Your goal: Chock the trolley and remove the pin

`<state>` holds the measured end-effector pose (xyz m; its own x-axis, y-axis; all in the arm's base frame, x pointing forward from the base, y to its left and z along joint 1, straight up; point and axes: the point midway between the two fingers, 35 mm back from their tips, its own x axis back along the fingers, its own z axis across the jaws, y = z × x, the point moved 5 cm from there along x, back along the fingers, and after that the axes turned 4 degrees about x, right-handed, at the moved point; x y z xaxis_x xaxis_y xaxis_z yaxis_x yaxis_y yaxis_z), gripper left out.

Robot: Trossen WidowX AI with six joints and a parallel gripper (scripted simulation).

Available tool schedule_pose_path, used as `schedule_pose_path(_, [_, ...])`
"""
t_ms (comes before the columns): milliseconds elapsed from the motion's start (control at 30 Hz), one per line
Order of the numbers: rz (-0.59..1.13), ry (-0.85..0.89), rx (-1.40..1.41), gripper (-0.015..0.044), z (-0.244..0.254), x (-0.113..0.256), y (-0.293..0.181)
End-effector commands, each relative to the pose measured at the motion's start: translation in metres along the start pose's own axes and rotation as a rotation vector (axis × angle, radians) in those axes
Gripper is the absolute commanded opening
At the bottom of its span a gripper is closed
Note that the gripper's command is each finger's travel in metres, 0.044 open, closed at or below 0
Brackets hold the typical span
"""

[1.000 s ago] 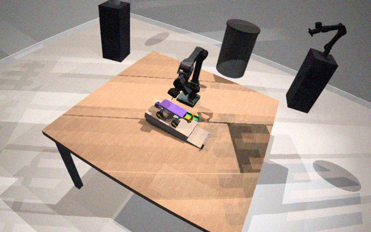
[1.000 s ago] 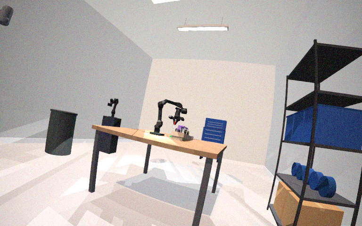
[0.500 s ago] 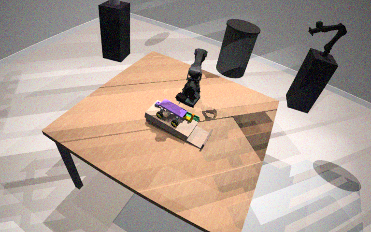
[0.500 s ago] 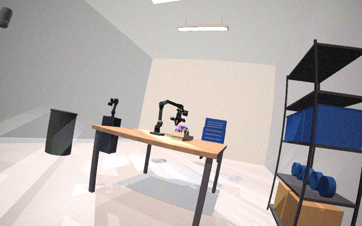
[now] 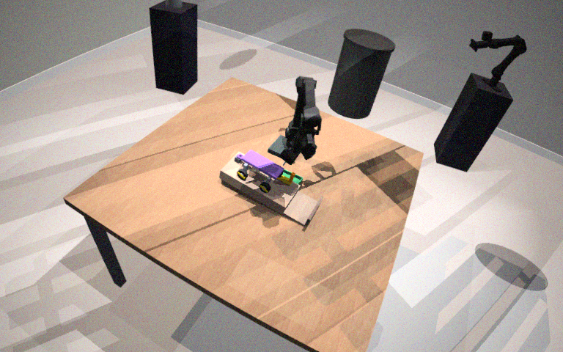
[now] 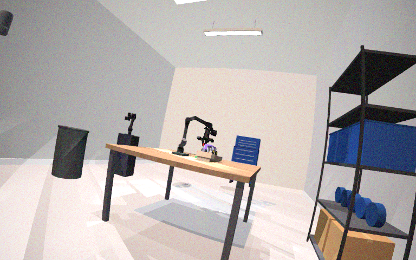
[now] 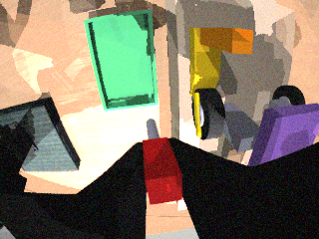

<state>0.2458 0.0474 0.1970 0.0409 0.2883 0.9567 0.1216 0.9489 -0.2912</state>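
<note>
My gripper (image 5: 286, 160) (image 6: 203, 143) (image 7: 156, 146) is shut on the red-headed stop pin (image 6: 203, 144) (image 7: 162, 174). The red head is between the fingertips and the grey shank sticks out, clear of the ramp. The gripper is above the table, beside the ramp and short of the green tray (image 5: 297, 178) (image 6: 195, 156) (image 7: 125, 60). The purple trolley (image 5: 254, 159) (image 6: 209, 147) (image 7: 290, 130) stands on the ramp (image 5: 229, 169) (image 7: 254, 75). The yellow chock (image 5: 285, 179) (image 7: 205, 70) with its orange handle sits against the downhill side of a trolley wheel. Its rubber base is hard to make out.
The arm's dark base plate (image 5: 277, 145) (image 7: 50, 144) is on the table (image 5: 166, 174) (image 6: 171, 156), close to the tray. The trolley and ramp stand right beside the gripper in the wrist view. The ramp's lower end (image 5: 303, 207) extends past the tray.
</note>
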Motion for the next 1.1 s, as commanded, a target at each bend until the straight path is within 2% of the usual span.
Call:
schedule_pose_path(0, [-0.008,-0.006,-0.004,0.0,-0.001,0.004,0.012])
schedule_pose_path(200, [-0.015,-0.009,0.036,0.0,-0.001,0.004,0.014])
schedule_pose_path(1067, [-0.143,-0.098,0.829,0.0,0.002,0.002,0.001])
